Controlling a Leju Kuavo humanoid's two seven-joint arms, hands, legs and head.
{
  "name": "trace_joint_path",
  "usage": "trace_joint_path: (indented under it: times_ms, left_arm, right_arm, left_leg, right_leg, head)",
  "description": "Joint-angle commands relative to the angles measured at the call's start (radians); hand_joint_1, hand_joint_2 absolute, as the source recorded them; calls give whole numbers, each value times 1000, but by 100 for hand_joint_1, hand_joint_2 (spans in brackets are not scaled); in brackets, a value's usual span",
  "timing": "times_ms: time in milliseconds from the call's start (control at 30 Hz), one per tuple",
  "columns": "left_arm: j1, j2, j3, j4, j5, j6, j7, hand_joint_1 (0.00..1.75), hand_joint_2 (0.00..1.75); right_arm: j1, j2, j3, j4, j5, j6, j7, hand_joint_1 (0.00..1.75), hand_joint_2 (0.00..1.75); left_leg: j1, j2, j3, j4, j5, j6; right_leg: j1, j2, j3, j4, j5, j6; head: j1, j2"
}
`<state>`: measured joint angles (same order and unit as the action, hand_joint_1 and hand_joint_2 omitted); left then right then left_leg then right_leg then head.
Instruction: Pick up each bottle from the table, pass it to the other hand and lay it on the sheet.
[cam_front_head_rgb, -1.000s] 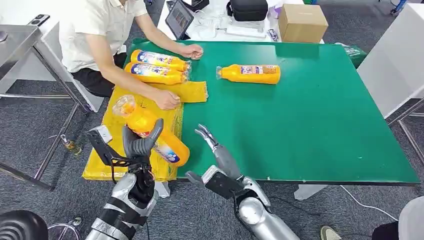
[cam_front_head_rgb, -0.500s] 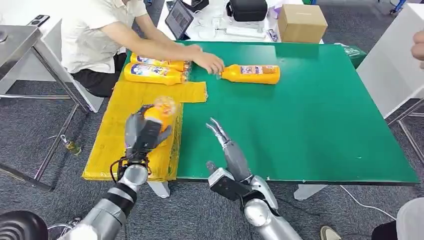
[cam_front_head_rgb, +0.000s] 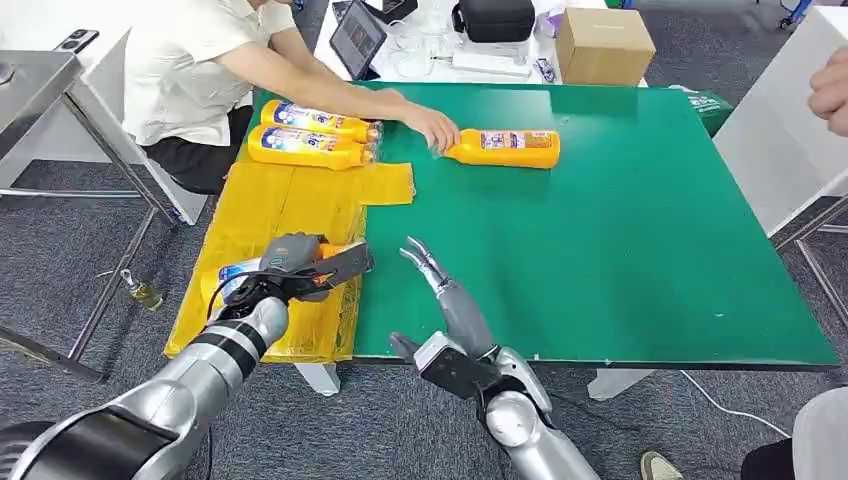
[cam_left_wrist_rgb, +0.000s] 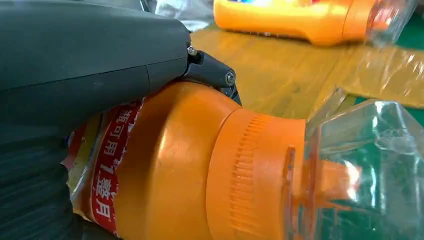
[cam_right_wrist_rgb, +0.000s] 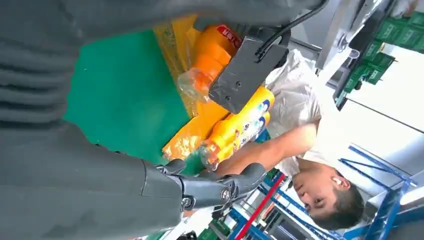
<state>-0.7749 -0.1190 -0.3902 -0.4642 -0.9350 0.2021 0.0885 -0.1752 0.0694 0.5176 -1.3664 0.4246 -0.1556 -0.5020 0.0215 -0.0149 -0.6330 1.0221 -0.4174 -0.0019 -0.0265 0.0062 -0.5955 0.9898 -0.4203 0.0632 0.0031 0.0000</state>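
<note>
Left hand lowering an orange bottle onto the yellow sheet.

The left hand (cam_front_head_rgb: 297, 265) grips an orange bottle (cam_left_wrist_rgb: 200, 165) around its labelled body, lying sideways low over the near part of the yellow sheet (cam_front_head_rgb: 265, 200) at the table's left. The right hand (cam_front_head_rgb: 447, 300) hovers over the green table (cam_front_head_rgb: 620, 240) just right of it, fingers spread, holding nothing. The bottle looks stiff, smooth and probably slippery; its clear cap seems fragile, so the body is the better hold. Two bottles (cam_front_head_rgb: 312, 134) lie at the sheet's far end, and another bottle (cam_front_head_rgb: 503, 147) lies on the table, where a person's hand (cam_front_head_rgb: 432, 126) touches its cap and could obstruct a reach.
</note>
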Motion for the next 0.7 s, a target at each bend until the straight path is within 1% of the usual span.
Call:
trace_joint_path:
  times_ms: [33,67,100,133,200,233,300,333,367,400,433,467,500,533,567,600,633,667,700]
  left_arm:
    - [-65,-6,8,136,16,-50,-4,175,175]
    - [-62,-9,13,133,18,-47,-12,122,175]
    - [-58,-13,7,135,11,-55,-22,0,175]
    - [-55,-15,9,132,13,-63,-35,0,175]
    - [-35,-28,52,110,64,-76,-104,0,175]
    - [-27,-34,68,101,86,-73,-129,0,175]
    - [-25,-36,68,100,86,-72,-130,0,175]
    - [-25,-36,68,100,86,-72,-130,0,175]
    - [-25,-36,68,100,86,-72,-130,0,175]
    - [-23,-37,74,94,95,-69,-144,0,175]
    - [-10,-40,92,72,126,-63,-200,0,175]
    - [18,-68,176,35,240,-59,-289,0,175]
    - [36,-84,189,11,283,-46,-341,0,175]
    - [59,-95,166,-29,292,-16,-372,0,175]
    - [71,-100,154,-49,285,16,-381,0,175]
    - [96,-107,120,-92,269,58,-392,0,175]
    - [125,-106,84,-148,255,118,-404,0,175]
    - [132,-105,74,-160,252,130,-406,0,175]
    - [166,-96,31,-233,230,212,-447,0,175]
  right_arm:
    - [-19,10,-36,52,-8,13,-5,0,175]
    - [-19,12,-38,58,-9,14,-5,0,175]
    - [-18,13,-38,64,-10,16,-8,0,175]
    - [-17,14,-40,68,-12,17,-10,0,175]
    - [-11,13,-43,77,-14,13,-17,0,175]
    - [-9,12,-44,81,-17,11,-20,0,175]
    - [-8,12,-44,82,-17,11,-22,0,175]
    - [-8,12,-44,82,-17,11,-22,0,175]
    - [-8,12,-44,82,-17,11,-22,0,175]
    - [-9,12,-44,85,-18,11,-22,0,175]
    - [-9,12,-45,88,-21,11,-25,0,175]
    - [-7,13,-48,101,-28,6,-29,0,175]
    - [-6,13,-49,112,-33,1,-33,0,175]
    - [-2,15,-51,126,-43,-6,-41,0,175]
    - [-1,15,-52,130,-44,-7,-43,0,175]
    - [3,18,-55,138,-48,-12,-47,0,175]
    - [5,19,-57,142,-49,-16,-52,0,175]
    - [5,20,-57,144,-50,-16,-52,0,0]
    - [6,21,-57,148,-51,-17,-55,0,0]
  left_leg:
    - [1,3,5,0,-2,1]
    - [0,2,3,0,-1,1]
    - [1,3,8,-1,-2,2]
    - [0,2,3,-1,-1,1]
    - [1,3,7,-1,-2,2]
    - [0,1,4,-1,-1,2]
    - [0,1,3,-1,-1,1]
    - [0,1,5,-1,-2,2]
    - [0,1,3,0,-1,1]
    - [1,2,4,0,-2,2]
    - [0,2,2,-1,-1,1]
    - [0,2,4,-1,-2,1]
    - [1,3,6,-1,-2,2]
    - [0,0,4,-1,-1,1]
    - [0,-1,5,-2,-1,1]
    - [0,-1,2,-1,0,1]
    - [0,-1,5,-1,-1,2]
    - [0,0,3,-1,-1,1]
    - [0,2,6,-1,-2,2]
  right_leg:
    - [2,1,5,-1,-1,-4]
    - [1,0,3,-1,-1,-3]
    - [3,0,8,-2,-1,-5]
    - [1,0,3,-1,0,-2]
    - [2,1,6,-2,-1,-4]
    - [1,0,4,-2,-1,-2]
    - [1,-1,3,-1,-1,-2]
    - [1,-1,6,-2,-2,-3]
    - [1,-1,3,-1,-1,-2]
    - [2,0,5,-2,-1,-3]
    - [1,0,2,-1,0,-2]
    - [1,1,4,-1,-1,-3]
    - [2,1,6,-1,-1,-4]
    - [1,-1,4,-2,-1,-3]
    - [1,-3,6,-2,-1,-3]
    - [0,-3,3,-2,-1,-2]
    - [1,-3,6,-2,-2,-3]
    - [1,-2,4,-2,-1,-2]
    - [1,0,6,-2,-1,-3]
  head:
    - [-1,0]
    - [0,0]
    - [0,0]
    - [0,0]
    - [-1,0]
    - [0,0]
    - [-1,0]
    - [0,0]
    - [0,0]
    - [0,0]
    - [0,0]
    - [0,0]
    - [0,0]
    - [0,0]
    - [-1,0]
    - [-1,0]
    - [0,0]
    - [0,0]
    - [0,0]
